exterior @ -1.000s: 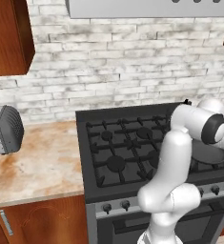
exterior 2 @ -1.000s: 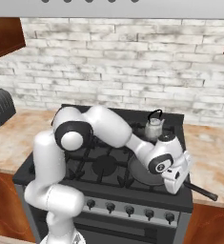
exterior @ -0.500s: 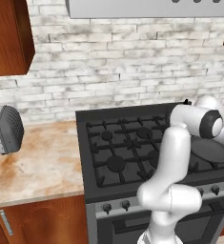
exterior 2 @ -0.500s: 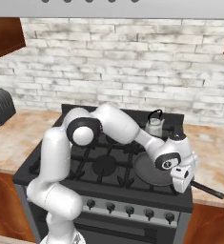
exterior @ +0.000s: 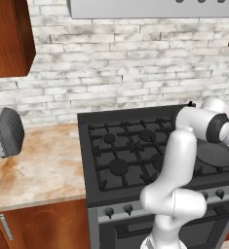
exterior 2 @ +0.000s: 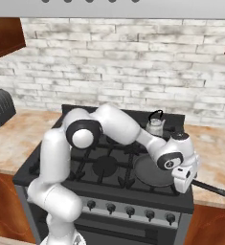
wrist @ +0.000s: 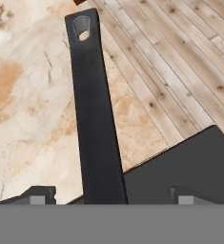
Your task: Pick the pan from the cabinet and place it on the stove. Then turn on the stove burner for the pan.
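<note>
A glossy white arm (exterior 2: 61,158) built of rounded, tube-like segments, with dark grey discs capping its joints. A fat white base column swells into a bulbous shoulder. The wrist ends in a boxy white hand (exterior 2: 185,176) bearing a round dark face and two small dark fingertips (wrist: 37,194).

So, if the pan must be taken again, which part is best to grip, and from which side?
Grip the pan by its long flat handle. It sticks out level past the stove's right front corner over the counter, so come from above with the jaws across its narrow width, probably near the pan end.
</note>
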Controlling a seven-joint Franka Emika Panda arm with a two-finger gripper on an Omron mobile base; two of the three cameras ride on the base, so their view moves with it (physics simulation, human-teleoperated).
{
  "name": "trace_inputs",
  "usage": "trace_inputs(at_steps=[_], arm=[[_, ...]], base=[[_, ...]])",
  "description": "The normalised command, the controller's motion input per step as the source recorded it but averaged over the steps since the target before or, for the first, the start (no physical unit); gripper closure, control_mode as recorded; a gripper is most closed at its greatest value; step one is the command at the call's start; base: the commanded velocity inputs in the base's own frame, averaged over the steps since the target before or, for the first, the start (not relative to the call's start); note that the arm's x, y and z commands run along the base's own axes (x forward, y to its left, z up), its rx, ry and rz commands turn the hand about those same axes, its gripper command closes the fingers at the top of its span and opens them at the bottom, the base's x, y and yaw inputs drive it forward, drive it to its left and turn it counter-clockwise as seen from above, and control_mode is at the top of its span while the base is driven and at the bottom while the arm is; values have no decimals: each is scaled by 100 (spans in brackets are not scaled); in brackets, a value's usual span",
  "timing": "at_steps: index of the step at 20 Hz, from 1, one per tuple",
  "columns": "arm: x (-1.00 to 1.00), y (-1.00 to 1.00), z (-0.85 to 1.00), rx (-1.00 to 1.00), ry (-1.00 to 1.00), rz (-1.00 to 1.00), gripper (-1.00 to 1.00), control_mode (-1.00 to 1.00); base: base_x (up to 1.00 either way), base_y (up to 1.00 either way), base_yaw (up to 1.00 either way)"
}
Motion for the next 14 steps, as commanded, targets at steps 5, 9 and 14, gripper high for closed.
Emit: trace_inputs(at_steps=[5, 9, 14], arm=[[-31, 4, 31, 0, -1, 0, -100, -100], [-54, 20, 41, 0, -6, 1, -100, -100], [-78, 42, 43, 0, -11, 0, -100, -100]], base=[[0, 0, 0], [0, 0, 0], [0, 0, 0]])
